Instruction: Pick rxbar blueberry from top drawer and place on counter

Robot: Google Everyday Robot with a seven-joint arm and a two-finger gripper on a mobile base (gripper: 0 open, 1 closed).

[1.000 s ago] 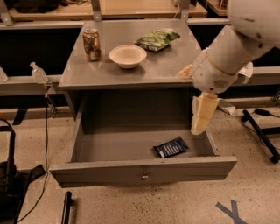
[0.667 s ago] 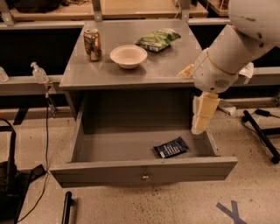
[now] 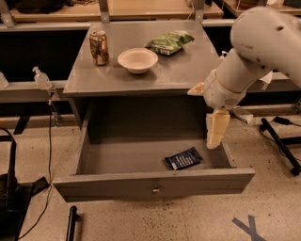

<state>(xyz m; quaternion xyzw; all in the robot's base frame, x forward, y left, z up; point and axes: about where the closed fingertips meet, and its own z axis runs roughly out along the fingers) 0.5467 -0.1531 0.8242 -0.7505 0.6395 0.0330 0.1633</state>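
The rxbar blueberry [image 3: 183,158], a flat dark navy wrapper with white print, lies on the floor of the open top drawer [image 3: 153,184], right of its middle. The grey counter [image 3: 178,70] is the cabinet's top, above the drawer. My gripper [image 3: 215,132] hangs pointing down from the white arm at the drawer's right side, above and to the right of the bar, not touching it.
On the counter stand a brown can [image 3: 99,47], a white bowl [image 3: 138,60] and a green chip bag [image 3: 170,41]. A tan wooden shelf [image 3: 141,8] runs behind. A spray bottle [image 3: 41,78] sits at the left. Black stands and cables lie on the floor on both sides.
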